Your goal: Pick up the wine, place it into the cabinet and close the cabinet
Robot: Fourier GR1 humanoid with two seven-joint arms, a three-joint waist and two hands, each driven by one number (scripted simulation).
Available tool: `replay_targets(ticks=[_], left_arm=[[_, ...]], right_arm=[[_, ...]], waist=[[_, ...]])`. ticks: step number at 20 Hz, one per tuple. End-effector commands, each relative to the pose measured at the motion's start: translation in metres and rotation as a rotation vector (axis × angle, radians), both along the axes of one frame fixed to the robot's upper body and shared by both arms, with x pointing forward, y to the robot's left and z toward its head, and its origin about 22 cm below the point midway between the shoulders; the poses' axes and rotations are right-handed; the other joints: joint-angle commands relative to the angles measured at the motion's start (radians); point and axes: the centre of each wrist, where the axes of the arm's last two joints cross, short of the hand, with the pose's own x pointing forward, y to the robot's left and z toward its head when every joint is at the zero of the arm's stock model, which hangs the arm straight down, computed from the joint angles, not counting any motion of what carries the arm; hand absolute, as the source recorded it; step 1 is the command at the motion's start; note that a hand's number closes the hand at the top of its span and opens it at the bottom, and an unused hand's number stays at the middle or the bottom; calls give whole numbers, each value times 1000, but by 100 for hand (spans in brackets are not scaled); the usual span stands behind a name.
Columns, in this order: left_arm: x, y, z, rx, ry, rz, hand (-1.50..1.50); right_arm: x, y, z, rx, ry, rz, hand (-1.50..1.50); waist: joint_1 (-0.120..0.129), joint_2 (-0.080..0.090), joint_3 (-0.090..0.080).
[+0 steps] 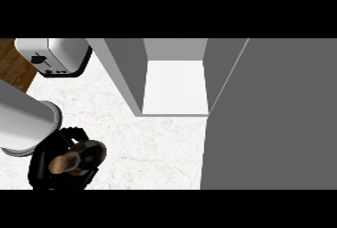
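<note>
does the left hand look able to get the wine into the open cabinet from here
Probably yes. The left hand is curled round the wine, and the bare counter between it and the open cabinet leaves the way free. The cabinet's door stands aside to the right.

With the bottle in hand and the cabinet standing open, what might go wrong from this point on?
1. The left hand is curled round the wine bottle, which stands well left of the cabinet opening; a long carry may let it tilt or slip.
2. The cabinet's left wall lies between bottle and shelf, so the bottle could clip it.
3. The open door fills the right side; the right hand is out of view, so closing may be awkward.
</note>
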Motion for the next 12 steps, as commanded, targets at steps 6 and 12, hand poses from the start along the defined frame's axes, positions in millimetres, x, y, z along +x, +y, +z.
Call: replay_targets(ticks=[6,12], left_arm=[[4,-47,69,-13,9,-80,150],[-13,-87,99,0,31,-134,150]], right_arm=[[-33,-1,10,50,-47,38,-150],[-27,-2,12,50,-22,59,-150]], waist=[[-7,1,0],[-5,0,0]])
